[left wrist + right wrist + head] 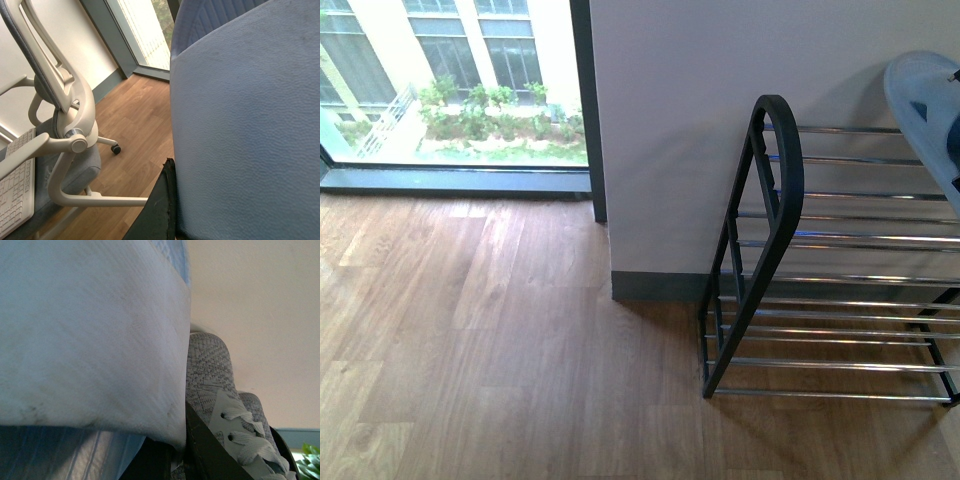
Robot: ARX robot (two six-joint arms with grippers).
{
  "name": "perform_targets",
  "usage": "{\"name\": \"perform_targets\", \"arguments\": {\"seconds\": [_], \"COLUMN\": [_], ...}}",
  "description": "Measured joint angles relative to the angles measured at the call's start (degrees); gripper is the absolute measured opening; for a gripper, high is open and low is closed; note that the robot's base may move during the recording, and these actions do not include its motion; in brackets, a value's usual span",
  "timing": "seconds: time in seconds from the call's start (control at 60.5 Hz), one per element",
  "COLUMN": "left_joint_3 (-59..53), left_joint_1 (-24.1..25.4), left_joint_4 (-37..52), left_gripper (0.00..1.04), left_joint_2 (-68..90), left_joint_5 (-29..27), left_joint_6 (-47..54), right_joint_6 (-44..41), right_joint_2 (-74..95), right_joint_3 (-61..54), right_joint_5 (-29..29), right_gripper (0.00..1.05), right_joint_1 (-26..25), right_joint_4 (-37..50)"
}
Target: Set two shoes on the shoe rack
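Note:
The shoe rack [840,240] stands against the wall at the right, with a black frame and several tiers of chrome bars. A pale blue shoe sole [920,90] hangs at the right edge of the front view, over the upper bars. In the left wrist view my left gripper [171,200] is shut on a shoe [240,125], whose bluish surface fills the frame beside one black finger [157,210]. My right gripper [182,445] is shut on the other shoe [212,375], which shows ribbed blue material and a broad pale side. The far finger of my left gripper is hidden.
Wooden floor [500,340] spreads left of the rack up to a floor-length window [450,90]. A white wall with a dark skirting [660,285] runs behind the rack. In the left wrist view an office chair [60,125] and a keyboard [15,190] stand nearby.

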Motion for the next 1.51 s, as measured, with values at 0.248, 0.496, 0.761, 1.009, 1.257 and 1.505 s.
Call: {"name": "perform_targets", "arguments": {"seconds": [0.248,0.496,0.761,1.009,1.257,1.505], "left_joint_3": [0.0,0.0,0.0,0.0,0.0,0.0], "left_joint_1": [0.0,0.0,0.0,0.0,0.0,0.0], "left_joint_4": [0.0,0.0,0.0,0.0,0.0,0.0], "left_gripper": [0.02,0.02,0.02,0.02,0.02,0.02], "left_joint_2": [0.0,0.0,0.0,0.0,0.0,0.0], "left_joint_5": [0.0,0.0,0.0,0.0,0.0,0.0], "left_joint_6": [0.0,0.0,0.0,0.0,0.0,0.0], "right_joint_6": [-2.95,-4.0,-4.07,-4.07,-4.07,-4.07], "right_joint_2": [-0.68,-1.44,-1.42,-1.42,-1.42,-1.42], "right_joint_3": [-1.01,-0.31,-0.17,-0.17,-0.17,-0.17], "right_joint_5": [-0.28,1.49,1.73,1.75,1.84,1.86], "right_gripper": [0.01,0.01,0.01,0.01,0.01,0.01], "right_joint_1": [-0.57,-1.92,-1.81,-1.81,-1.81,-1.81], "right_joint_4": [-1.75,-2.29,-2.25,-2.25,-2.23,-2.23]}}
